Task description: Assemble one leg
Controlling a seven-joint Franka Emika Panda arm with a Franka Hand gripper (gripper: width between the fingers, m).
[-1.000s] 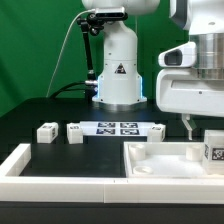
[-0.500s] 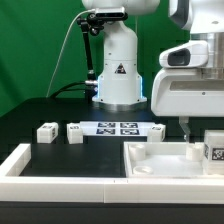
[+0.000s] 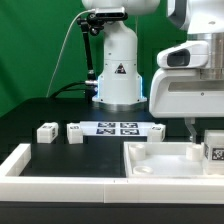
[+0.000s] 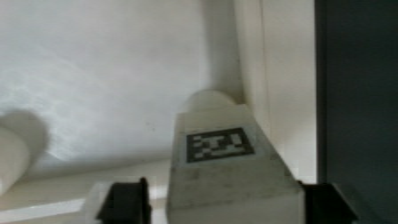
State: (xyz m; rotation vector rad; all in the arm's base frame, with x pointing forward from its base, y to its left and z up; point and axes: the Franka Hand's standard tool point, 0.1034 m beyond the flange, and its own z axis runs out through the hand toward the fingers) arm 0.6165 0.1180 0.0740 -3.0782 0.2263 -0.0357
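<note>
My gripper (image 3: 202,138) is at the exterior view's right, over the near right corner of the large white tray-like piece (image 3: 160,165). It is still closing on a leg (image 3: 213,152), a small white block with a black-and-white tag. In the wrist view the leg (image 4: 221,150) stands between the two dark fingers (image 4: 125,202) of the gripper (image 4: 224,206), with its rounded tip against the tray's white surface beside the raised rim. Two more legs (image 3: 46,131) (image 3: 74,131) lie on the black table at the left.
The marker board (image 3: 118,128) lies on the table in front of the arm's white base (image 3: 118,75). A white raised border (image 3: 20,160) runs along the front left. A rounded white bump (image 4: 15,150) rises from the tray near the leg between the fingers.
The gripper has turned and shifted slightly sideways. Nothing else has moved.
</note>
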